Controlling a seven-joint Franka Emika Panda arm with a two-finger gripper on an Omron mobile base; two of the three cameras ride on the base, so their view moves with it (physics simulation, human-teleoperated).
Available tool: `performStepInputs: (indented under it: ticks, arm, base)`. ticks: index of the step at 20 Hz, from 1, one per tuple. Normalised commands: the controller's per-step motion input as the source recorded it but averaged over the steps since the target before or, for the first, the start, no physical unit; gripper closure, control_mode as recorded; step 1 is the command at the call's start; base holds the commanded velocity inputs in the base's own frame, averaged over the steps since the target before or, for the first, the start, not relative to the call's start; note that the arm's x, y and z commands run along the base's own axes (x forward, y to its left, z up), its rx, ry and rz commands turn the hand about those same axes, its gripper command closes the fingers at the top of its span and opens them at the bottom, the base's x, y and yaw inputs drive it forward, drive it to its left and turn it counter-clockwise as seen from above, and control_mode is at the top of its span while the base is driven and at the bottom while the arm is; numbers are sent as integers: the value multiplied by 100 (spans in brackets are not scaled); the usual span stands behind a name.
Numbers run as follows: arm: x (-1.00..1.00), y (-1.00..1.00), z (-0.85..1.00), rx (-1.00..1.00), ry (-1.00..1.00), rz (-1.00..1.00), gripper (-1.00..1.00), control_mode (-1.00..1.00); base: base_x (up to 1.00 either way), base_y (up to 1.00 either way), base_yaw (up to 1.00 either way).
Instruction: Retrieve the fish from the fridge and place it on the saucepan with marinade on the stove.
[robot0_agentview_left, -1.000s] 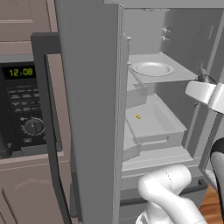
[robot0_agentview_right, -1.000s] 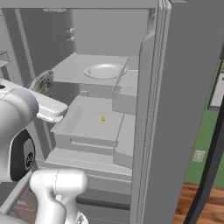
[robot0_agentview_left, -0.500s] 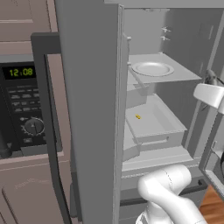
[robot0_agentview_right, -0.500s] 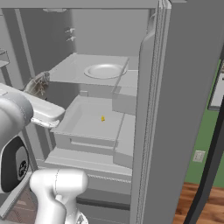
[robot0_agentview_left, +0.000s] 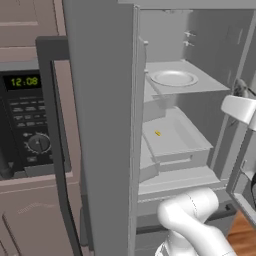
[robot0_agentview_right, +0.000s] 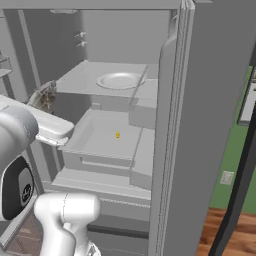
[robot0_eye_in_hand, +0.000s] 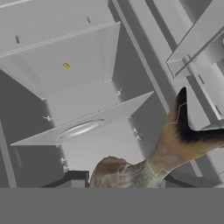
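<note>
The fridge (robot0_agentview_left: 105, 125) stands with its doors open, showing pale grey shelves (robot0_agentview_right: 95, 80). The fish (robot0_eye_in_hand: 170, 140), mottled brown-grey with a dark forked tail, sticks up from my gripper (robot0_eye_in_hand: 116, 177), which is shut on its body. In the base views the fish (robot0_agentview_right: 45, 96) (robot0_agentview_left: 242, 89) hangs at the fridge's open side, just outside the upper shelf and level with it. The saucepan, the marinade and the stove are out of view.
A white round plate (robot0_agentview_left: 173, 78) lies on the upper shelf. A tiny yellow speck (robot0_agentview_right: 117, 134) sits in the pulled-out drawer (robot0_agentview_left: 175, 145) below. A black microwave (robot0_agentview_left: 27, 115) is left of the fridge. The open fridge door (robot0_agentview_right: 200, 130) stands close on the right.
My hand with the fish has drifted slightly sideways, away from the shelves. The fridge's contents have not moved.
</note>
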Motion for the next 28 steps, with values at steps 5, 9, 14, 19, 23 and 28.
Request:
performStepInputs:
  ticks: [5, 9, 14, 19, 23, 28]
  arm:
    - [0, 0, 0, 0, 0, 0, 100, 100]
    - [0, 0, 0, 0, 0, 0, 100, 100]
    - [0, 0, 0, 0, 0, 0, 100, 100]
    - [0, 0, 0, 0, 0, 0, 100, 100]
    - [0, 0, 0, 0, 0, 0, 100, 100]
    - [0, 0, 0, 0, 0, 0, 100, 100]
  base:
    - [-67, -22, 0]
    - [-68, -9, 0]
    - [-68, -8, 0]
    - [-62, -7, 0]
    - [-51, -1, 4]
    - [-39, 0, 15]
